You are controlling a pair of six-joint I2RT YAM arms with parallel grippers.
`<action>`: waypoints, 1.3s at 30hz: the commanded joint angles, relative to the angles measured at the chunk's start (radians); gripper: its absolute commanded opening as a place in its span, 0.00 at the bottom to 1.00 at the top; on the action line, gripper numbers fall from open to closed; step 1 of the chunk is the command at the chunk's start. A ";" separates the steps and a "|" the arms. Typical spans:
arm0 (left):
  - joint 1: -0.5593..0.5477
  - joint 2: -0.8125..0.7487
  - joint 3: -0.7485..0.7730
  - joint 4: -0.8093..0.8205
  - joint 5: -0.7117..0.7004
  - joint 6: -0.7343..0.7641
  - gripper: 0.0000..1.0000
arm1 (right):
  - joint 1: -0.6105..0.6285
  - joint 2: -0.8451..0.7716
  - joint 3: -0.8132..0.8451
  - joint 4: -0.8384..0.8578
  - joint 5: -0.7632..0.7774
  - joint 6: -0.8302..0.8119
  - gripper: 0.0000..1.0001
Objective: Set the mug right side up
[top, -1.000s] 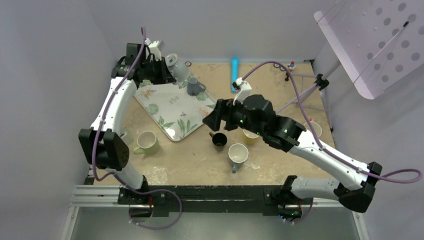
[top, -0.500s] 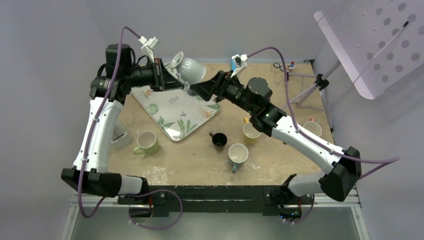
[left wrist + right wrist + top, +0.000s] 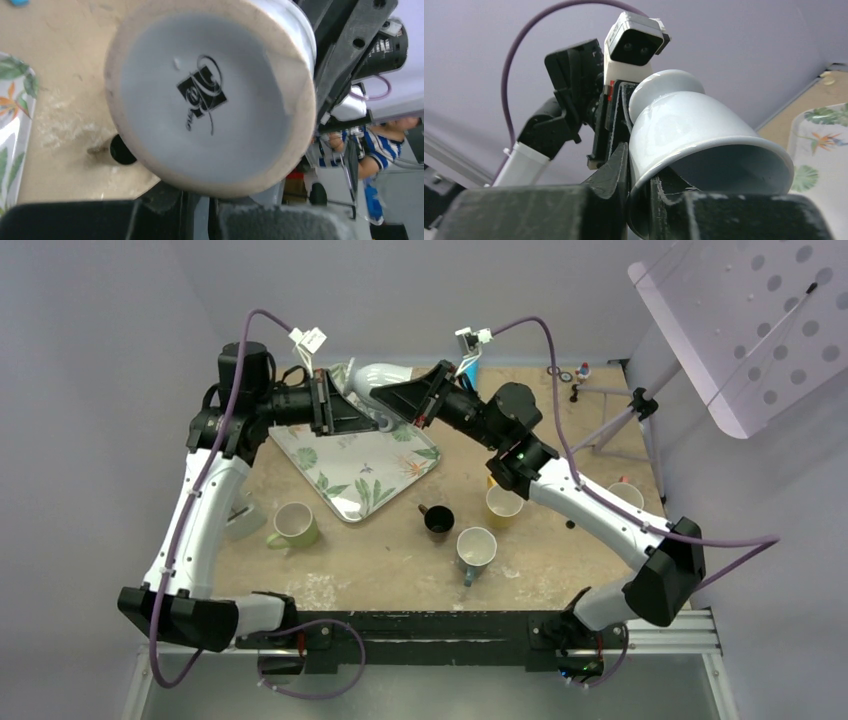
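Glazed white ceramic: the mug (image 3: pixel 380 373), held aloft between our two claws, clear of the table (image 3: pixel 385 562).

Form: narrow foot flaring to a wide round mouth, with a thin wall and a smooth, glossy skin. The flat base carries a buff unglazed ring and a dark printed maker's mark, plain in the left wrist view.

Position: the long axis lies near level, running from claw to claw. The base is turned to the left claw (image 3: pixel 368 418); the mouth is turned to the right claw (image 3: pixel 388 397) and tipped somewhat downward. We count it neither upright nor fully inverted.

Left claw: pressed together on the handle, we judge, though the contact is partly hidden.

Right claw: pinching the rim, one finger (image 3: pixel 618 170) outside the wall and the other inside the mouth. Both claws touch the mug, so neither is nearer.

Beneath the claws and nearward of them: a leaf-patterned tray (image 3: pixel 343 512), hard and shallow.

Judgement: the coming move turns on that level axis. The mouth must swing upward, and only one claw can carry the roll.
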State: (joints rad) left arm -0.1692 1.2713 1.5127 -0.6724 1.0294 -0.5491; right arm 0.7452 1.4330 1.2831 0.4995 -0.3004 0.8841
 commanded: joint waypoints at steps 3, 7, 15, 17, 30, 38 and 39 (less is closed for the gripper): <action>-0.019 -0.002 0.007 -0.032 0.001 0.080 0.07 | -0.003 -0.024 0.060 -0.006 0.014 -0.044 0.00; -0.003 0.003 0.059 -0.212 -0.200 0.283 0.61 | 0.003 -0.071 0.105 -0.317 0.203 -0.215 0.00; 0.082 -0.013 0.084 -0.241 -0.495 0.445 0.84 | 0.210 0.031 0.254 -0.777 0.390 -0.552 0.00; 0.085 -0.008 0.072 -0.216 -0.600 0.479 0.85 | 0.321 0.103 0.297 -0.928 0.439 -0.628 0.00; 0.085 0.166 0.089 -0.203 -0.692 0.582 0.87 | 0.643 0.447 0.381 -1.259 0.605 -0.822 0.00; 0.085 0.221 0.082 -0.212 -0.683 0.640 0.88 | 0.662 0.501 0.358 -1.264 0.574 -0.832 0.01; 0.085 0.230 0.087 -0.219 -0.678 0.650 0.88 | 0.663 0.508 0.356 -1.262 0.565 -0.835 0.03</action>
State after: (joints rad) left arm -0.0872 1.4868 1.5654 -0.8894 0.3359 0.0399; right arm 1.4097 1.9812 1.5990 -0.7788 0.2386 0.0845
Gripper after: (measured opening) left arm 0.876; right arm 0.146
